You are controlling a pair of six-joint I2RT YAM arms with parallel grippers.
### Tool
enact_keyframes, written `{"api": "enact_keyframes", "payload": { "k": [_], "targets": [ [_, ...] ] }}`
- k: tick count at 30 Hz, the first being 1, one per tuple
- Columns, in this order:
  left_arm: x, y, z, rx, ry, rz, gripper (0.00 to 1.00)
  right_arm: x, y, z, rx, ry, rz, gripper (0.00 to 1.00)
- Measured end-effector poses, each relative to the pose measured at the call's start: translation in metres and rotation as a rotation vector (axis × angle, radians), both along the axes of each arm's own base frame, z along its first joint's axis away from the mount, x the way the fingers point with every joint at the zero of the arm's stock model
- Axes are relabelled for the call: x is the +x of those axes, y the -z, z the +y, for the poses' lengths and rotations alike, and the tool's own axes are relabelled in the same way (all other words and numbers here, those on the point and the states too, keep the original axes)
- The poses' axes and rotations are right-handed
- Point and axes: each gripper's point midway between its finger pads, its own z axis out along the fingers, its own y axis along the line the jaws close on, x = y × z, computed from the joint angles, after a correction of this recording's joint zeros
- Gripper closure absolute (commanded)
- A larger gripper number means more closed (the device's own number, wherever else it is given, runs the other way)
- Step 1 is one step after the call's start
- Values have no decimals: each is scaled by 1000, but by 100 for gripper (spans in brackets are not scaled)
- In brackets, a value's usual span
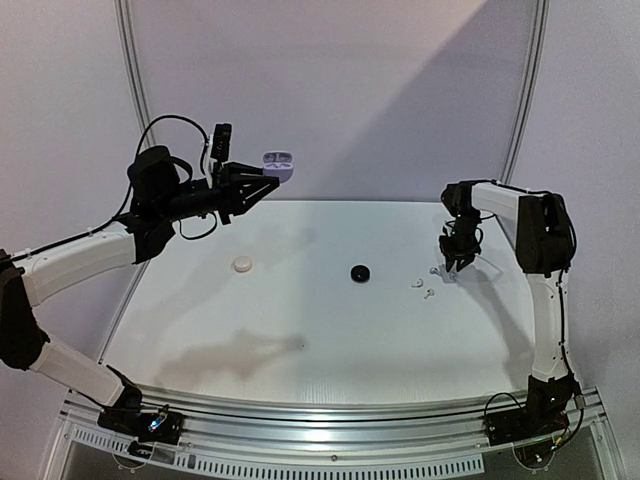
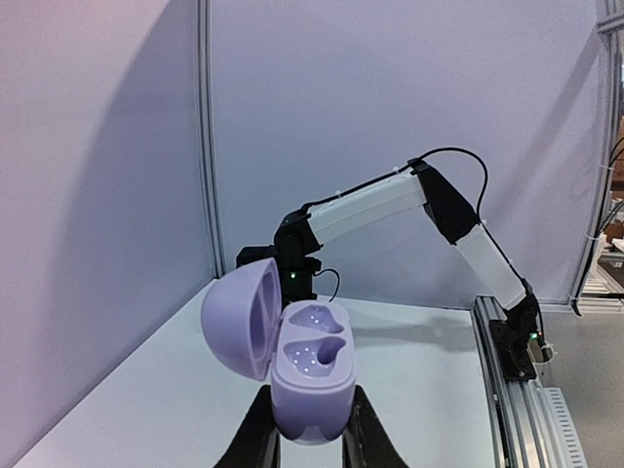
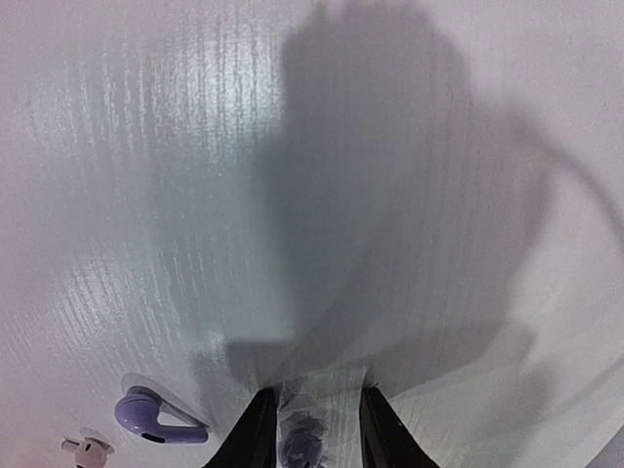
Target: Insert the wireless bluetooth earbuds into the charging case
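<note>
My left gripper (image 2: 310, 394) is raised high above the table's far left, shut on an open lavender charging case (image 2: 310, 369). Its lid hangs to the left and both wells are bare. From the top view, that case (image 1: 278, 164) sits at the left fingertips (image 1: 268, 182). My right gripper (image 3: 317, 398) is down at the tabletop on the right, open. A lavender earbud (image 3: 300, 447) lies between its fingers, close to the left one, with a gap to the right one. A second lavender earbud (image 3: 146, 417) and a white earbud (image 3: 86, 450) lie just left of it.
A white round case (image 1: 243, 264) and a black round case (image 1: 360, 272) sit mid-table. Small pale earbuds (image 1: 417, 284) lie on the table beside the right gripper (image 1: 452, 266). Straight metal posts and a wall stand behind the table.
</note>
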Motion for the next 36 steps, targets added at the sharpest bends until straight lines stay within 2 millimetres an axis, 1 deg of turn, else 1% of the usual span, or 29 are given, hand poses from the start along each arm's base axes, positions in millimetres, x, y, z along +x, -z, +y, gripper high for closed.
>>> {"api": "enact_keyframes", "payload": {
  "k": [2,9,17,28,32,36],
  "targets": [
    [0,0,0,0,0,0,100,-1,0,0,5,-2,-1,65],
    [0,0,0,1,0,-2,100,-7,0,3,42,-58,-10,65],
    [0,0,0,1,0,-3,100,-13,1,3,47,-141,-1,72],
    [0,0,0,3,-1,-11,100,-17,0,6,56,-152,0,70],
    [0,0,0,4,-1,-15,100,-20,1,7,40,-169,5,74],
    [0,0,0,5,-2,-17,100,-21,1,7,31,-175,7,75]
  ]
}}
